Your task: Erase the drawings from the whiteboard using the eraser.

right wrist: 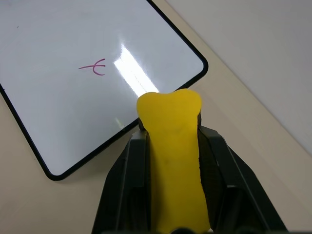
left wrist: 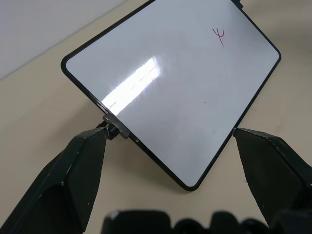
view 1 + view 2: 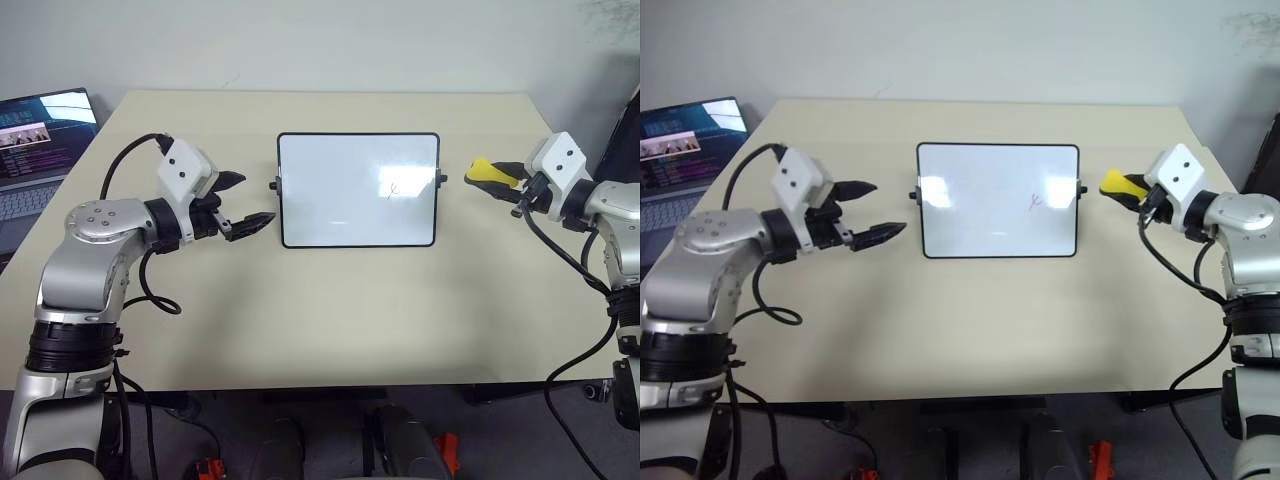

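From the head camera I see the whiteboard point(image 3: 358, 190) propped up on the beige table point(image 3: 320, 320), a little past centre, toward twelve o'clock from me. A small marker drawing point(image 3: 393, 189) sits on its right half, next to a patch of glare. My left gripper point(image 3: 246, 203) hovers at the board's nine o'clock side, just beside the frame but apart from it, its two black fingers spread wide and holding nothing. My right gripper point(image 3: 497, 181) hangs at the board's three o'clock side, clenched on the yellow eraser point(image 3: 488, 172), whose tip points in at the board's right edge without touching it. A laptop point(image 3: 35, 150) stands open at the table's far left, around ten o'clock.

The other head view gives me the same layout: board central, one gripper at each short side, the eraser just off the right knob point(image 3: 1082, 190).

From the left wrist I look along both parted fingers point(image 2: 63, 183) at the board's near edge. One fingertip sits right by the small black side knob point(image 2: 113, 130); I cannot tell whether it touches. The drawing shows as a thin reddish forked figure near the far corner.

From the right wrist the eraser runs up between the closed jaws, its rounded end hanging over the board's frame. The forked mark point(image 1: 95, 67) lies farther in on the white surface, well apart from the eraser.
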`<control>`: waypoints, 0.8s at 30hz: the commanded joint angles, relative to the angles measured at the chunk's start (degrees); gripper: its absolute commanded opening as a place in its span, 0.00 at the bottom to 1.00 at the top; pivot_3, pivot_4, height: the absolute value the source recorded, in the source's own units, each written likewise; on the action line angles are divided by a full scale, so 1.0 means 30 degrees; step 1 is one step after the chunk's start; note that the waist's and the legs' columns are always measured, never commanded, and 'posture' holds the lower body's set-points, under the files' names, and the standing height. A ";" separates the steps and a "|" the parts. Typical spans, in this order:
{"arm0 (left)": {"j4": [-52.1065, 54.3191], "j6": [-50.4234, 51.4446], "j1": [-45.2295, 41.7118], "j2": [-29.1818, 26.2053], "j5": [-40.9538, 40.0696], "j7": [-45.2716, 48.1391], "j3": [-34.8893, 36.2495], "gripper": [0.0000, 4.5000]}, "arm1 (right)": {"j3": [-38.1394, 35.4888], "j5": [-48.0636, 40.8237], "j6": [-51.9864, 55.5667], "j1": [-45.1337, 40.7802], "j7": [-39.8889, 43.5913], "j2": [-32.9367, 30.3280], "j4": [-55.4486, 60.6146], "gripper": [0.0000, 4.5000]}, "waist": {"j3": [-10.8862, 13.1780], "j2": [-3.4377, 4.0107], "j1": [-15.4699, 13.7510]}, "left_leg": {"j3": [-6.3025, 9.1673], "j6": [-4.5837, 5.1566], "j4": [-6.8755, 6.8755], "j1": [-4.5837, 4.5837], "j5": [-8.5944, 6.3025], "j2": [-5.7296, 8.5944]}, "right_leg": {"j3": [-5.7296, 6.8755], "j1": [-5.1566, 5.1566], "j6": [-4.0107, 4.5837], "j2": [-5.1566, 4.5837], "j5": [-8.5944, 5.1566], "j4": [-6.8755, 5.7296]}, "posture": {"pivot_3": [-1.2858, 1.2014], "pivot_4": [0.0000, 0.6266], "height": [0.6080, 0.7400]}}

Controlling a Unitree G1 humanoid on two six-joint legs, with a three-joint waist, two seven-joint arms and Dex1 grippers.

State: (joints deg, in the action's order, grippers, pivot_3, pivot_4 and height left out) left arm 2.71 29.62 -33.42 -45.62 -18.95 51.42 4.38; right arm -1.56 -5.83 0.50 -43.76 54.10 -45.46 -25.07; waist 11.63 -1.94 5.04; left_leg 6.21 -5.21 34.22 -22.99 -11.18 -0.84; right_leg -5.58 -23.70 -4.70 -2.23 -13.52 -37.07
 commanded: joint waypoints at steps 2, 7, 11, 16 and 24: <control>0.0503 -0.0307 -0.0438 0.0054 -0.0094 0.0069 0.0108 1.00 | -0.0819 -0.0754 -0.0228 -0.0697 -0.0583 0.0595 0.0726 0.22 | 0.0000 0.0000 0.0006 | 0.0001 0.0000 0.0008 0.0002 0.0000 0.0000 | 0.0002 0.0003 0.0000 0.0001 0.0000 -0.0005 | 0.52 0.24 1.00; 0.0317 -0.0503 -0.0346 0.0446 0.0179 -0.0051 -0.0255 1.00 | -0.1565 -0.1793 -0.2494 -0.1416 -0.3059 0.4676 -0.0155 0.22 | -0.0001 -0.0001 0.0171 | 0.0003 0.0000 0.0029 0.0040 0.0001 -0.0004 | -0.0002 0.0042 0.0002 0.0004 0.0002 -0.0027 | 0.52 0.24 1.00; 0.0415 -0.0380 -0.0367 0.0553 0.0153 0.0023 -0.0485 1.00 | -0.1242 -0.0398 -0.5161 -0.2078 -0.6407 0.7320 -0.2733 0.22 | -0.0002 -0.0003 0.0076 | 0.0019 -0.0001 0.0089 0.0022 0.0001 -0.0001 | 0.0009 0.0059 -0.0004 0.0004 0.0008 -0.0028 | 0.52 0.24 1.00; 0.0196 -0.0379 -0.0599 0.0149 0.0226 0.0279 -0.0329 1.00 | -0.0404 0.1522 -0.7190 -0.3037 -0.9344 0.9063 -0.6778 0.22 | -0.0002 -0.0003 0.0002 | 0.0028 0.0000 0.0090 0.0022 0.0001 0.0001 | 0.0017 0.0062 -0.0003 0.0004 0.0009 -0.0027 | 0.52 0.24 1.00; 0.0682 -0.0100 -0.0277 -0.0132 0.0080 0.0257 -0.0103 1.00 | 0.0705 0.3366 -0.8910 -0.4085 -1.1196 0.9642 -1.1369 0.22 | -0.0001 -0.0001 0.0051 | 0.0030 0.0000 0.0085 0.0026 0.0001 0.0001 | 0.0015 0.0061 -0.0002 0.0005 0.0010 -0.0028 | 0.52 0.24 1.00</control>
State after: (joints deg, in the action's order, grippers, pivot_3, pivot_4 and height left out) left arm 2.42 29.64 -33.90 -44.94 -18.43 52.09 2.40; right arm 0.34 3.44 -24.30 -53.86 21.94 -16.16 -58.49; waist 11.62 -1.94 5.19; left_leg 6.30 -5.21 34.48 -22.91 -11.17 -0.83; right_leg -5.54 -23.51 -4.71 -2.22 -13.49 -37.16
